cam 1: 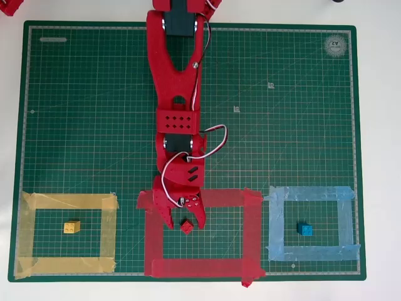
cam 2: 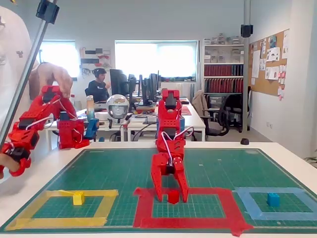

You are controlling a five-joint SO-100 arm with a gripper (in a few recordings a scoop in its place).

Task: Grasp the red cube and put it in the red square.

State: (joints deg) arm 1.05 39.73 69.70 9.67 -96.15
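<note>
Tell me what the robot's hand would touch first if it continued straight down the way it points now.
Probably the small red plastic cube, which sits between the open fingers of the red hand, inside the red tape square. Below it lies the green cutting mat. Depth is hard to judge.

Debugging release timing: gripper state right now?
Gripper: open, fingers down on either side of the red cube, which sits on the mat inside the red square; not clamped on it.
</note>
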